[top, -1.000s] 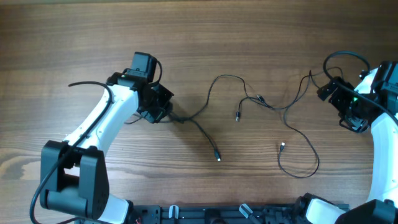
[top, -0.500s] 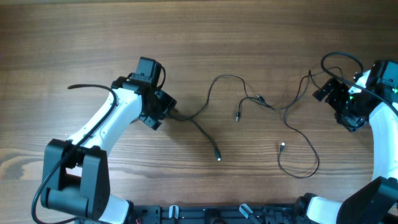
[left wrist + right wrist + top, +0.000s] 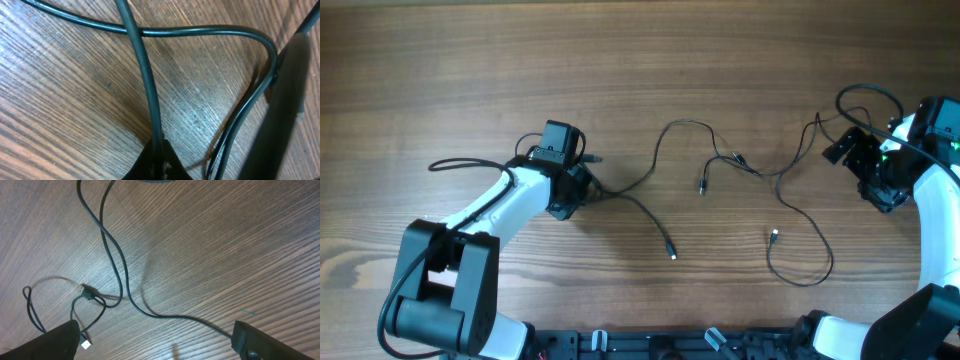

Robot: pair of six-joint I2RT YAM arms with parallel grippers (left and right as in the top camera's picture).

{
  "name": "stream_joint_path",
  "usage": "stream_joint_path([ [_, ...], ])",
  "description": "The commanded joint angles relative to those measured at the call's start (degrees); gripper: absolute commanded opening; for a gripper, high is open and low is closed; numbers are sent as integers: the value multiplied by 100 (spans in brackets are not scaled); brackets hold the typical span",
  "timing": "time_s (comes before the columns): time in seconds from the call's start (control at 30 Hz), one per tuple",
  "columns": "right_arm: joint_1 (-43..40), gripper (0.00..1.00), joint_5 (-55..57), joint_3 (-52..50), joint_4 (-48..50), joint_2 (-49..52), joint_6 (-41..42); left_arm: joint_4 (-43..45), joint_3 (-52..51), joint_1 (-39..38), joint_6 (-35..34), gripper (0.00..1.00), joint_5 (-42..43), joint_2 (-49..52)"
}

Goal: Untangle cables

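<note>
Several thin black cables (image 3: pixel 665 140) lie spread across the middle of the wooden table, looping from my left gripper to the right arm. Small plug ends lie at the centre (image 3: pixel 671 254) and right of centre (image 3: pixel 773 235). My left gripper (image 3: pixel 582 186) is low at the cables' left end. In the left wrist view it (image 3: pixel 159 162) is shut on one cable (image 3: pixel 142 65), and a second strand (image 3: pixel 200 31) crosses under that one. My right gripper (image 3: pixel 865 170) hangs open above the right end. In the right wrist view it (image 3: pixel 155 347) stands open over a cable (image 3: pixel 120 275) and a plug (image 3: pixel 86 343).
The table (image 3: pixel 640 60) is bare wood all round the cables. The thicker black wires of the arms run at the far left (image 3: pixel 460 163) and in a loop at the far right (image 3: pixel 865 95). The arm bases stand along the front edge (image 3: pixel 700 345).
My left gripper has moved slightly towards the front and closed on a cable at the left end. The strands beside it shifted a little. The right arm sank slightly a second ago, then held.
</note>
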Motion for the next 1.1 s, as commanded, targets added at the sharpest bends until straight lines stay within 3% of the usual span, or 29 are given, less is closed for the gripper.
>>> stream_joint_path([
  [0.0, 24, 100, -57, -35, -15, 87, 22, -247, 286, -22, 468, 4, -20, -256],
  [0.17, 24, 100, -57, -35, -33, 87, 26, -1580, 1388, -22, 769, 4, 31, -1373],
  [0.33, 24, 100, -59, -35, -35, 87, 26, -1298, 1768, 13, 1161, 4, -260, -2315],
  [0.47, 24, 100, -57, -35, -103, 87, 22, -315, 1773, 542, 1801, 4, -636, -2608],
  [0.67, 24, 100, -57, -35, -240, 87, 24, 1534, 1777, 2057, 1838, 4, -339, -2546],
  [0.73, 24, 100, -57, -35, -282, 87, 26, 2273, 1777, 2649, 2210, 4, -361, -2363],
  [0.87, 24, 100, -59, -37, -321, 87, 26, 3449, 1777, 3480, 2234, 4, -376, -1563],
  [1.0, 31, 100, -168, -35, -328, 85, 31, 4981, 1860, 4118, 2229, 4, -382, -212],
  [1.07, 31, 100, -295, -35, -234, 87, 31, 5213, 2264, 4391, 1917, 4, -398, 820],
])
